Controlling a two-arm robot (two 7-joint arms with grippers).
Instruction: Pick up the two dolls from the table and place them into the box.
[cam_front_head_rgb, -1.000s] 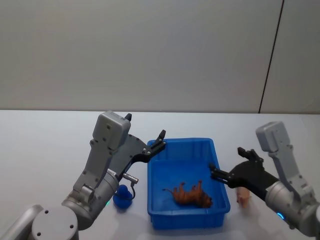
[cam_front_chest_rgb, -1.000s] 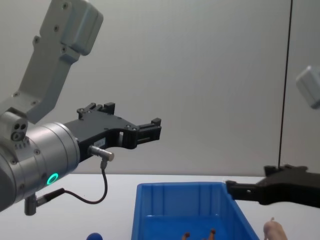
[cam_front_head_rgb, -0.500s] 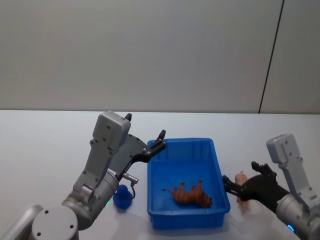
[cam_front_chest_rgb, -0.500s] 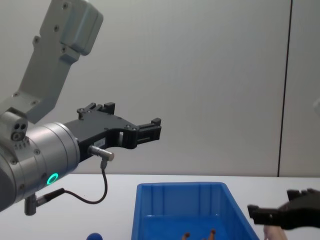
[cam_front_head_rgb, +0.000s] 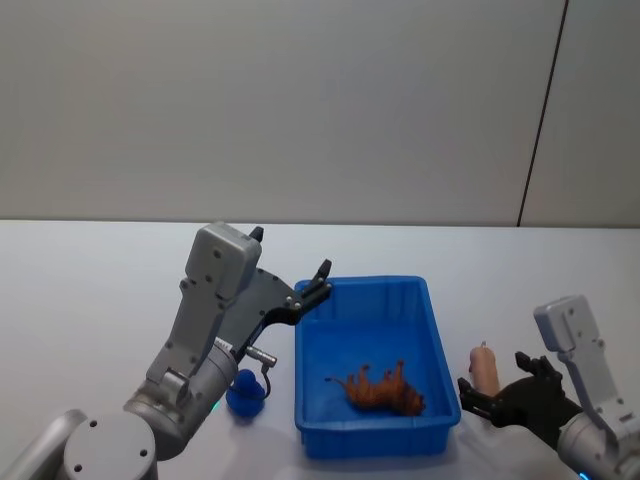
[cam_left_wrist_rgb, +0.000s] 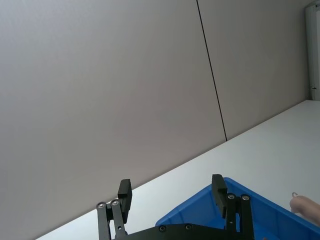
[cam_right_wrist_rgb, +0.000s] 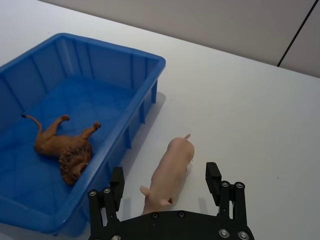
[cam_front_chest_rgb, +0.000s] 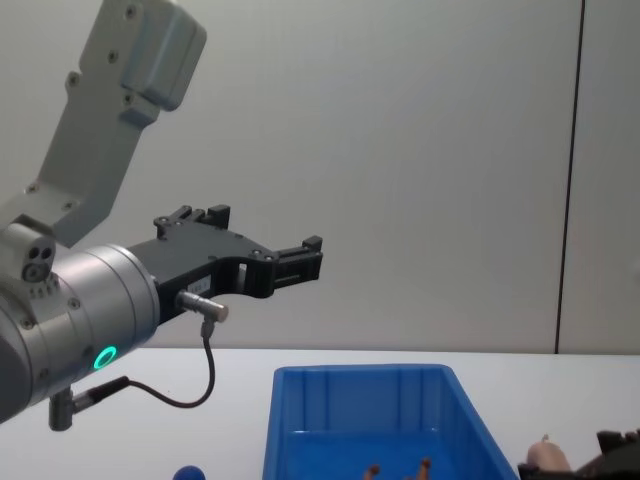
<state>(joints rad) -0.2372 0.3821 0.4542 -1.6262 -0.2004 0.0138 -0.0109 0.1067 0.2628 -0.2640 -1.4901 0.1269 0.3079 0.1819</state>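
Observation:
The blue box (cam_front_head_rgb: 365, 283) stands on the white table (cam_front_head_rgb: 100, 290), with a brown four-legged doll (cam_front_head_rgb: 380, 388) lying on its side inside. A pale pink pig doll (cam_right_wrist_rgb: 170, 170) lies on the table just right of the box. My right gripper (cam_right_wrist_rgb: 165, 179) is open and low, its fingers (cam_right_wrist_rgb: 212, 176) on either side of the pig's near end. A dark blue doll (cam_front_head_rgb: 243, 392) sits on the table left of the box. My left gripper (cam_front_head_rgb: 318, 280) hangs open and empty above the box's far left corner.
A plain grey wall with a dark vertical seam (cam_front_head_rgb: 540, 120) rises behind the table. Bare tabletop stretches to the far left and beyond the box. In the left wrist view the box rim (cam_left_wrist_rgb: 200, 205) lies under the open fingers.
My right gripper has drawn back from over the box's right rim, toward me and to the right, and dropped down around the pink pig. The left arm has not moved.

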